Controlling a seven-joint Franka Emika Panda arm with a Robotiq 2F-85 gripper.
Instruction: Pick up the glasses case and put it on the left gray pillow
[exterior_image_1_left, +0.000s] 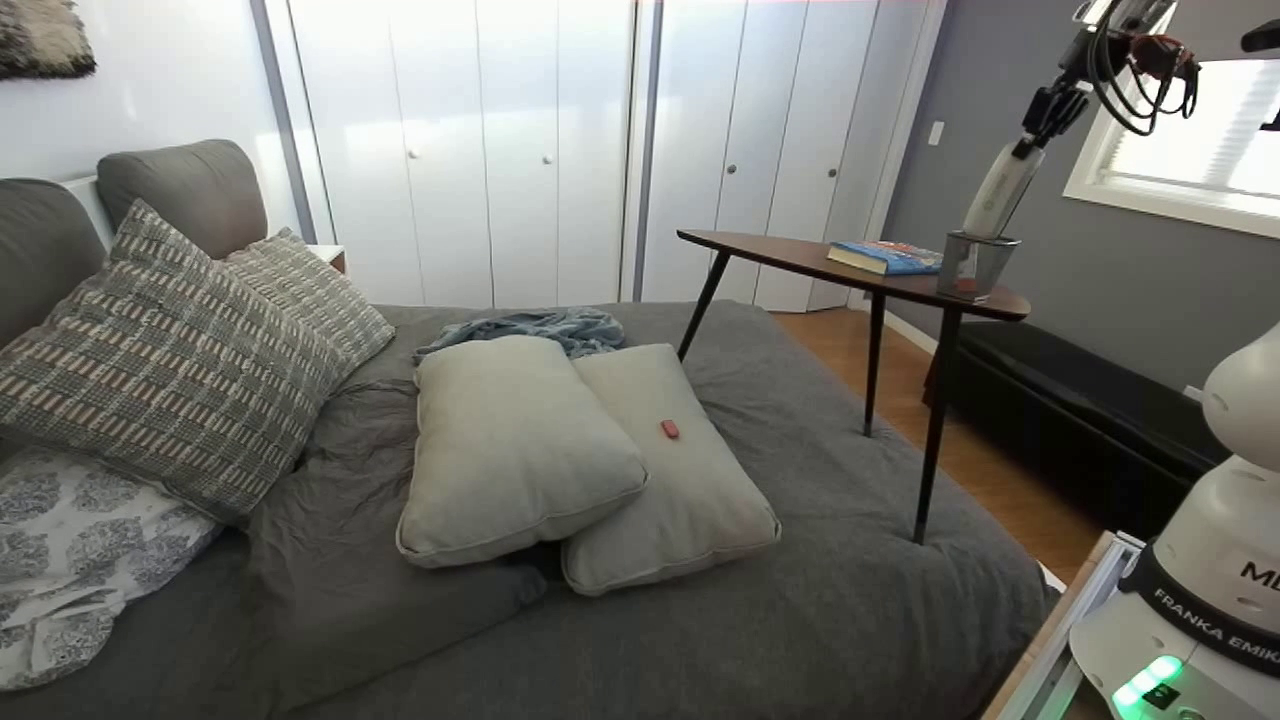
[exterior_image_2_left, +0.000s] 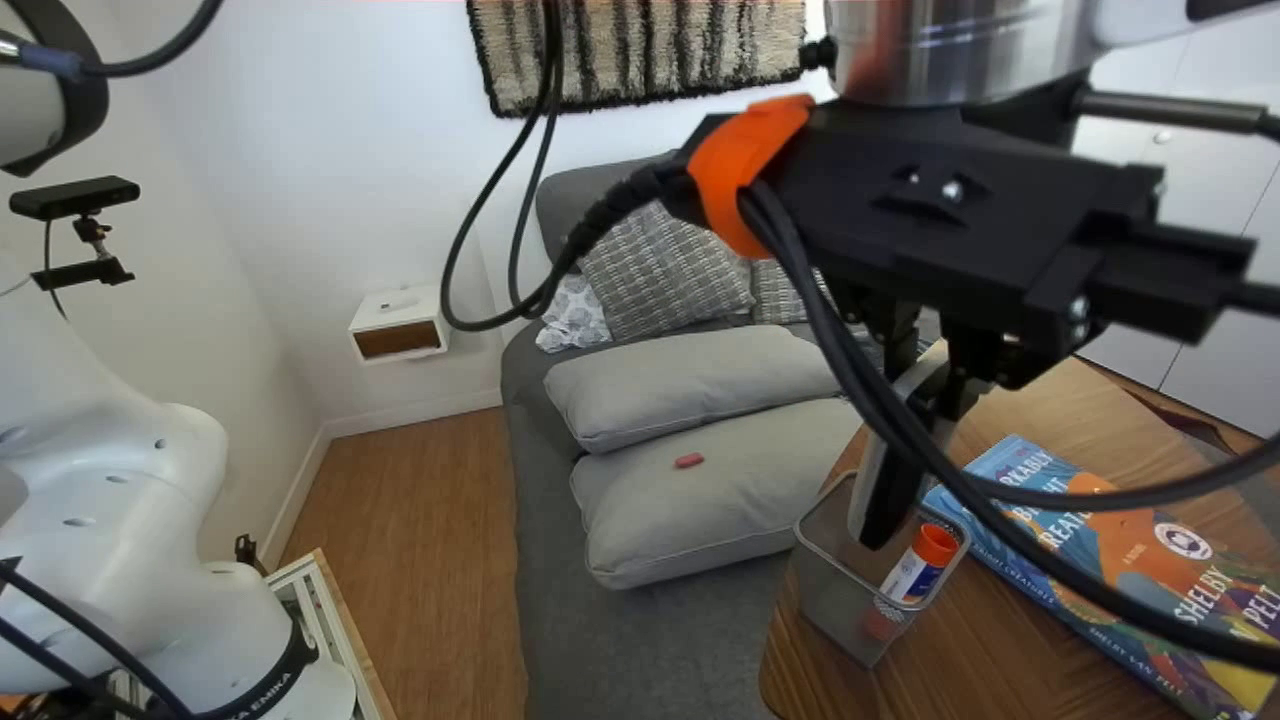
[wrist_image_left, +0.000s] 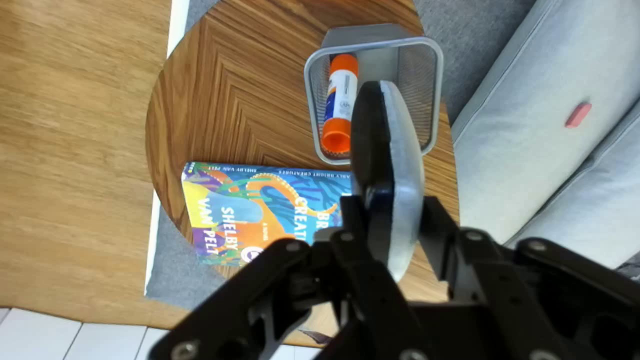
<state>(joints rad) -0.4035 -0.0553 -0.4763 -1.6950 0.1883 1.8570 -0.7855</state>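
My gripper (wrist_image_left: 390, 210) is shut on an oblong case with rounded ends, which I take as the glasses case (wrist_image_left: 385, 150). One side is black, the other pale. An exterior view shows the pale side of the case (exterior_image_1_left: 1000, 195), tilted, its lower end at the mouth of a mesh cup (exterior_image_1_left: 958, 270). Two plain light-grey pillows lie overlapping on the bed. The left gray pillow (exterior_image_1_left: 515, 450) rests partly on the right-hand one (exterior_image_1_left: 690, 500) in that view; the two look nearly alike. Both also show in the wrist view, beyond the table.
The cup holds a glue stick (wrist_image_left: 342, 100) and stands on a wooden table (wrist_image_left: 225, 100) beside a blue book (wrist_image_left: 265, 215). A small red object (exterior_image_1_left: 670, 429) lies on the right-hand pillow. Plaid pillows (exterior_image_1_left: 180, 350) lean at the bed's head. Cables hang from the arm.
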